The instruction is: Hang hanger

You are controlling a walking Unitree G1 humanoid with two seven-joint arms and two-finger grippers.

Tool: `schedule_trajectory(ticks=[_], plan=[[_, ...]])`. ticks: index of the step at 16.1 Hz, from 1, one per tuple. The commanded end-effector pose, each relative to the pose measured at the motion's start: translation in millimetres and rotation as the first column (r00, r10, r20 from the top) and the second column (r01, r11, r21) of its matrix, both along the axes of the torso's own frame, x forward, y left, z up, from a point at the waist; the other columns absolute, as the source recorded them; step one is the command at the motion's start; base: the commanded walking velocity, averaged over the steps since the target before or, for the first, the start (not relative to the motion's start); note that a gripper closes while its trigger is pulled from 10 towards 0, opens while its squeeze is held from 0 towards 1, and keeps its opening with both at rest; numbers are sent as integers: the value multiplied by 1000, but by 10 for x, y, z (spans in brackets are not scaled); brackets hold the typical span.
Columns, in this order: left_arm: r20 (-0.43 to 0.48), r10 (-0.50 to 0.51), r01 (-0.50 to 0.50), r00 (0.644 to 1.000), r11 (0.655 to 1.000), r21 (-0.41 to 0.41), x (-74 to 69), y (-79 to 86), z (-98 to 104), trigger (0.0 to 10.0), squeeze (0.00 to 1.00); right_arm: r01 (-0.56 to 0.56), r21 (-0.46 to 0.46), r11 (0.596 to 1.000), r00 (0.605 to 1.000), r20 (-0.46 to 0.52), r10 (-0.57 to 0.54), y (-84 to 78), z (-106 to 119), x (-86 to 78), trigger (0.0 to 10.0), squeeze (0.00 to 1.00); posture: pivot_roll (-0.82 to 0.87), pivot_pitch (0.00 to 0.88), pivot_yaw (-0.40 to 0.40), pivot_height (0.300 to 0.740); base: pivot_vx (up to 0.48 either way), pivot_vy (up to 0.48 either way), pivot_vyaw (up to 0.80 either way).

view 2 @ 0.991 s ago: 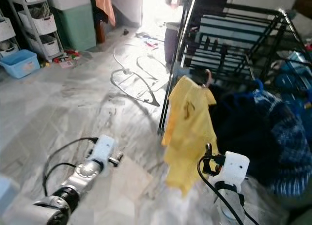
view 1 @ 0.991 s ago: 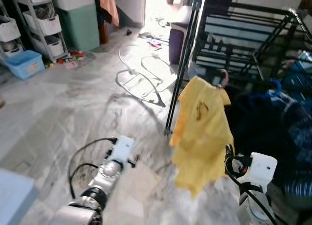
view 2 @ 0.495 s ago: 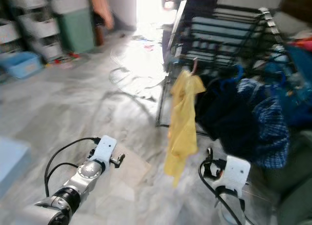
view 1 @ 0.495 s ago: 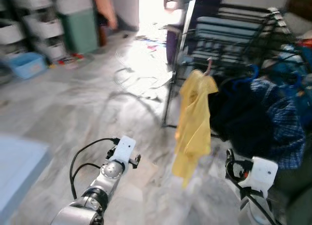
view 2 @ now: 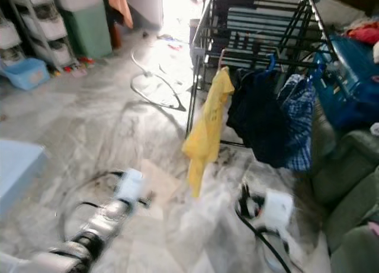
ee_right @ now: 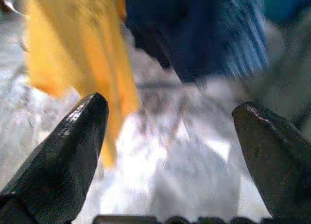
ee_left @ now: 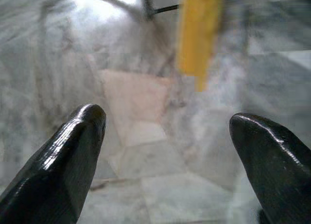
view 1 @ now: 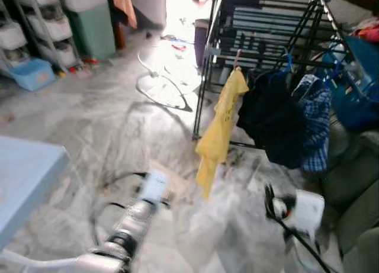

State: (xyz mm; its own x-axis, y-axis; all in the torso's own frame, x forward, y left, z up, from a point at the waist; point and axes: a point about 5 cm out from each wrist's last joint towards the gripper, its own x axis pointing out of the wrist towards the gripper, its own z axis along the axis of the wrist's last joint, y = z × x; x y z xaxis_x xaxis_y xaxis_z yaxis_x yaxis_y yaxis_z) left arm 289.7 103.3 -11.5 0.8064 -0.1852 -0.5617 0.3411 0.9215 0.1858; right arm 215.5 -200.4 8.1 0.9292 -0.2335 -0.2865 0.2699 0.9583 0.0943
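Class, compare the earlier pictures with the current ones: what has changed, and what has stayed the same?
The camera has pulled back, so the drying rack looks farther off. The yellow shirt has swung edge-on on its hanger. The left gripper and right gripper hold nothing, jaws open. The dark garment and plaid shirt still hang beside it.

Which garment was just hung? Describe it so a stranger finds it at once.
Find the black metal drying rack on the grey marble floor. Three garments hang along its near rail; take the one at the left end, by the rack's corner leg. It is the yellow shirt, bright beside the dark navy garment and blue checked shirt.
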Motion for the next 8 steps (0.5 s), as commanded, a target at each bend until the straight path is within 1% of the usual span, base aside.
schedule_trajectory(ticks=[1, 2, 3, 4, 5, 6, 7, 8], plan=[[27, 70, -72, 997, 996, 49, 64, 139, 42, 10000, 0, 31, 88, 996, 999, -35, -28, 2, -143, -5, 10000, 1000, -1, 0, -65, 740, 0, 0, 0], [33, 80, -82, 996, 994, 68, 70, 157, 46, 10000, 0, 43, 125, 991, 997, -63, -36, 12, -213, -16, 10000, 1000, -1, 0, -65, 740, 0, 0, 0], [10, 96, -96, 995, 989, 112, 49, 200, 14, 10000, 0, 51, 178, 983, 991, -128, -28, 49, -347, -37, 10000, 1000, 14, 0, -67, 740, 0, 0, 0], [-41, 109, -102, 993, 984, 146, -9, 240, -54, 10000, 0, 26, 223, 975, 983, -183, 16, 120, -467, -51, 10000, 961, 24, 0, -67, 740, 0, 0, 0], [-101, 84, -63, 991, 978, 200, -101, 269, -144, 10000, 0, -15, 241, 971, 968, -241, 74, 218, -578, -80, 10000, 827, 23, 0, -66, 740, 0, 0, 0], [-129, 73, -41, 989, 971, 235, -171, 295, -205, 10000, 0, -43, 259, 965, 949, -291, 120, 315, -663, -120, 10000, 545, 24, 0, -67, 740, 0, 0, 0], [-144, 56, -17, 988, 965, 263, -204, 312, -234, 10000, 0, -92, 255, 963, 927, -332, 177, 399, -722, -152, 10000, 490, 29, 0, -69, 740, 0, 0, 0], [-154, 66, -22, 986, 962, 271, -235, 333, -259, 10000, 0, -121, 271, 955, 910, -353, 215, 468, -758, -176, 10000, 98, 32, 0, -73, 740, 0, 0, 0]])
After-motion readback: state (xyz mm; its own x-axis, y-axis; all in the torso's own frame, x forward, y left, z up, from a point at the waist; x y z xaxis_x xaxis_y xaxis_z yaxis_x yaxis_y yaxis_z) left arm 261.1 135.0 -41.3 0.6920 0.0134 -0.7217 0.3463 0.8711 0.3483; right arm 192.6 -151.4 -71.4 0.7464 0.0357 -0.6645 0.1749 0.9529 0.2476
